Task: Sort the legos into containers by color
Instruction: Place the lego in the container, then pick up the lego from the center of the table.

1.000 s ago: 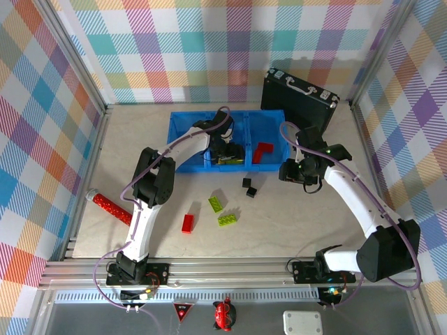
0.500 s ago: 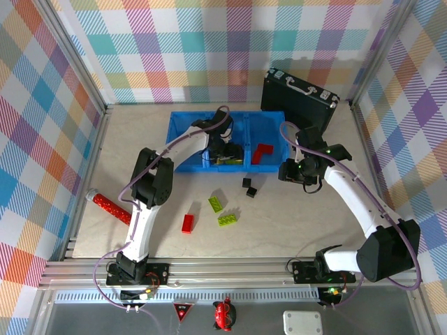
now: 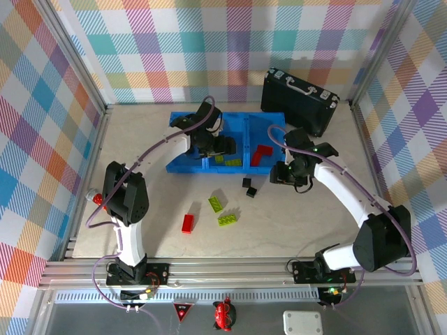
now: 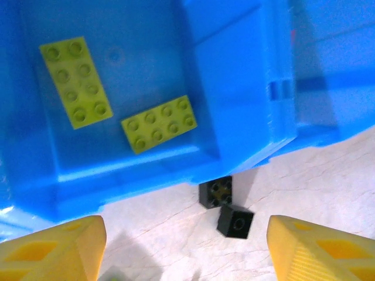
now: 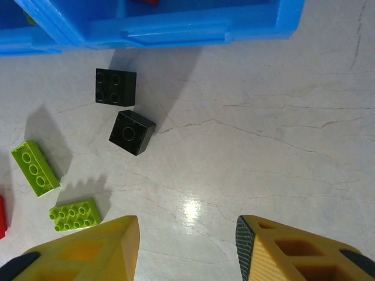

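The left hand (image 4: pixel 186 252) over the blue tray (image 4: pixel 234 76) and the right hand (image 5: pixel 187 252) over the surface (image 5: pixel 263 117) are both spread and empty, with two lime legos (image 4: pixel 158 124) in the middle compartment, perhaps two red ones (image 3: pixel 262 152) in the right, and two black cubes (image 5: pixel 132 132), two lime bricks (image 5: pixel 35 168) and one red brick (image 3: pixel 187 222) loose on the surface.

Blue tray (image 4: pixel 234 88); lime-green bricks (image 4: pixel 76 82); black cubes (image 5: pixel 116 86); red brick (image 3: pixel 187 223); black case (image 3: pixel 299 100), silver handle (image 3: pixel 302 87); pastel plaid walls (image 3: pixel 174 49); beige marbled table (image 3: pixel 293 216); yellow gripper fingers (image 5: pixel 293 252).
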Controlling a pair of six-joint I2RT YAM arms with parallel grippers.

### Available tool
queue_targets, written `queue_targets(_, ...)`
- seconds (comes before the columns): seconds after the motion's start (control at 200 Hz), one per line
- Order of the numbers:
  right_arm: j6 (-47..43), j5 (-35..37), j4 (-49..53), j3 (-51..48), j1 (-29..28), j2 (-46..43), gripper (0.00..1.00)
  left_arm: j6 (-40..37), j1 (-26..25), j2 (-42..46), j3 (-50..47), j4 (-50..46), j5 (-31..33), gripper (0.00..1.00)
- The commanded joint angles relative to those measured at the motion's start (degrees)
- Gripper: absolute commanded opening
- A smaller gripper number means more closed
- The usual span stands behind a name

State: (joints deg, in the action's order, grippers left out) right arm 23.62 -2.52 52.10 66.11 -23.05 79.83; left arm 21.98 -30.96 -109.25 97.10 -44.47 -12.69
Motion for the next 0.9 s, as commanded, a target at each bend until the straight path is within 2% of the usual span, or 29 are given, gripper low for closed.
queue_targets(0.0,1.30,-1.25,-0.94,1.47,-1.24,1.40,0.48,-0.59,0.21,3.55,-3.46,-0.21,1.25,0.71)
queue_targets(0.535,2.82,-1.33,-3.18,2.62,-6.77,7.73,0.48,3.22,-2.99,15.20,-22.20,-1.15,9.44,0.66)
queue_targets(0.9,2.55,-1.57,-3.84,3.25,-9.94,11.57,0.48,6.79,-5.51,21.80,-35.44,-1.10,12.14,0.64)
